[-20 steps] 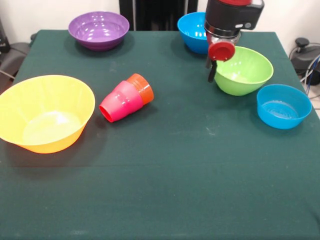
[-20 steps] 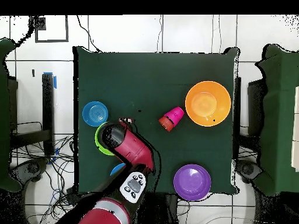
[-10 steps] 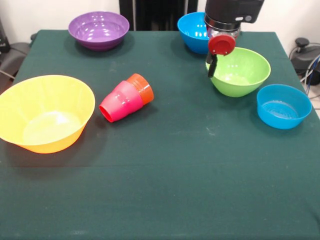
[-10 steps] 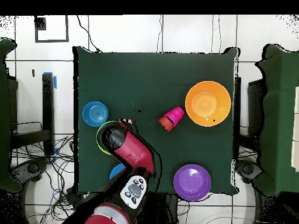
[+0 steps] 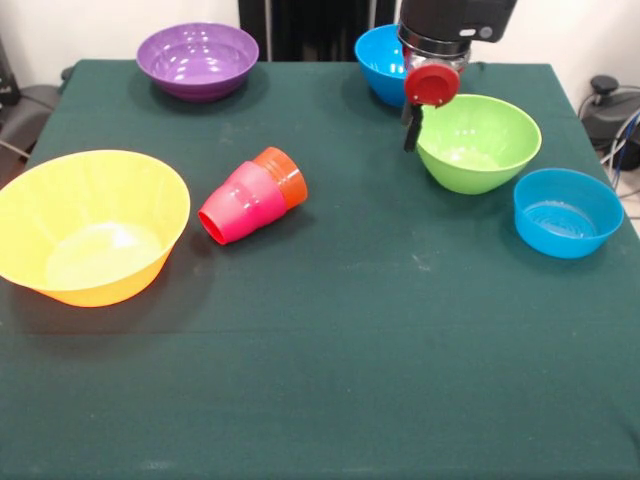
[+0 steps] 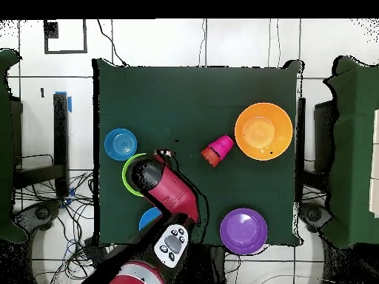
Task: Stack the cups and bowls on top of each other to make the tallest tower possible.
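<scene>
A dark green cloth-covered bench [image 5: 400,330] fills the front view. The red and black arm's gripper [image 5: 409,128] hangs at upper right, just left of the medium lime green glossy plastic bowl [image 5: 480,142]; two dark fingers show below the red round cap, one partly behind the other, so whether the fingers are spread or pressed together cannot be told. The arm's housing is cut off by the top edge and hides part of the rear blue plastic bowl [image 5: 380,62] behind it. In the overhead view that bowl [image 6: 148,217] shows only as a sliver beside the arm, and the green bowl [image 6: 127,174] as a thin crescent.

A second blue plastic bowl [image 5: 566,212] sits at right, near the green one but apart from it. The purple glossy bowl [image 5: 197,59] stands at upper left, the large orange-yellow bowl [image 5: 90,226] at left.

Left of centre, a red-pink tapered plastic cup [image 5: 238,204] lies on its side, nested with an orange cup [image 5: 285,173] whose end alone pokes out. Its mouth faces upper right.
</scene>
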Robot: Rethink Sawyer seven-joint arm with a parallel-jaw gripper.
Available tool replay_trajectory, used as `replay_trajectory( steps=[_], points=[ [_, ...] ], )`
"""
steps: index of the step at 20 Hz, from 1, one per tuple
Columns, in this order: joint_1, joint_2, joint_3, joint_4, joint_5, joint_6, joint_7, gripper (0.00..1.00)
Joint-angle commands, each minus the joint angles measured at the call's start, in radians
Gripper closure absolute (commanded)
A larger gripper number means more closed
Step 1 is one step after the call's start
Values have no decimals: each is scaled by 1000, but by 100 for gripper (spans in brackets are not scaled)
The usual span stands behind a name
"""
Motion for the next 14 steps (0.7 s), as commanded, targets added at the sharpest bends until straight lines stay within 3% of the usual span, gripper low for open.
replay_trajectory(
  steps=[1,10,14],
  points=[
    [-27,-2,127,47,25,-94,184,0],
    [-24,-12,194,95,81,-154,256,0],
    [-40,-21,264,137,104,-237,296,0]
  ],
)
